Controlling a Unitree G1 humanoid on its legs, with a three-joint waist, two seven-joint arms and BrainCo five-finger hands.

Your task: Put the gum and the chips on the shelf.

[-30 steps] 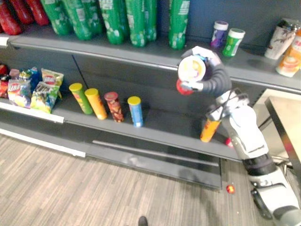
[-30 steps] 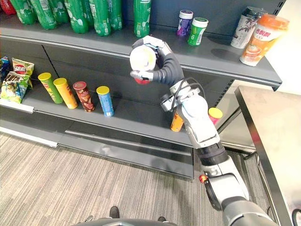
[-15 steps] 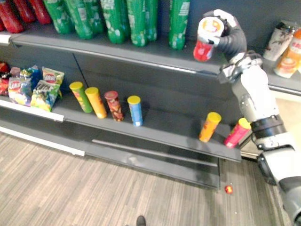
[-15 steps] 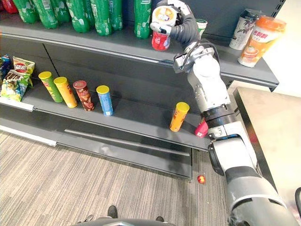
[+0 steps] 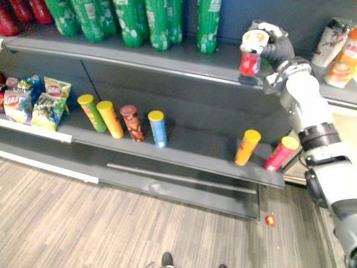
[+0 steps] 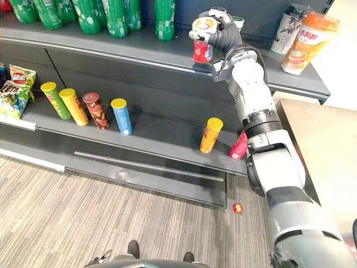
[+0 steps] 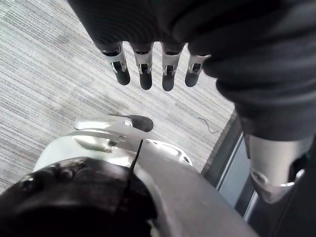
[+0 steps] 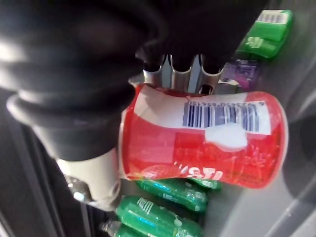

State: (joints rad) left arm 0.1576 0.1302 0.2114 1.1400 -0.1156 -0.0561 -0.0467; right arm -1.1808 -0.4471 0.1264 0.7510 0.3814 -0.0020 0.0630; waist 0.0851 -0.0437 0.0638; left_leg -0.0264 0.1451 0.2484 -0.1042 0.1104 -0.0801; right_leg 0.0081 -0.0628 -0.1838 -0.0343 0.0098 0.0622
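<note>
My right hand (image 5: 271, 47) is shut on a red gum canister (image 5: 250, 57) with a white lid. It holds the canister upright at the front of the upper shelf (image 5: 139, 56), base at the shelf's surface; whether it rests there I cannot tell. In the right wrist view the fingers (image 8: 182, 69) curl round the canister (image 8: 207, 143), with a green gum bottle (image 8: 266, 29) and a purple one (image 8: 244, 74) behind. Chip cans stand on the lower shelf (image 5: 195, 151): an orange can (image 5: 247, 147) and a pink can (image 5: 281, 153) lean below my arm. My left hand (image 7: 143, 74) hangs open over the floor.
Green bottles (image 5: 159, 22) line the upper shelf to the left, two drink cups (image 5: 343, 61) stand to the right. Several more chip cans (image 5: 124, 120) and snack bags (image 5: 44, 100) fill the lower shelf's left. A small red ball (image 5: 270, 220) lies on the floor.
My right hand has carried the red canister to the right at about the same height, to the upper shelf's front. The view has shifted slightly.
</note>
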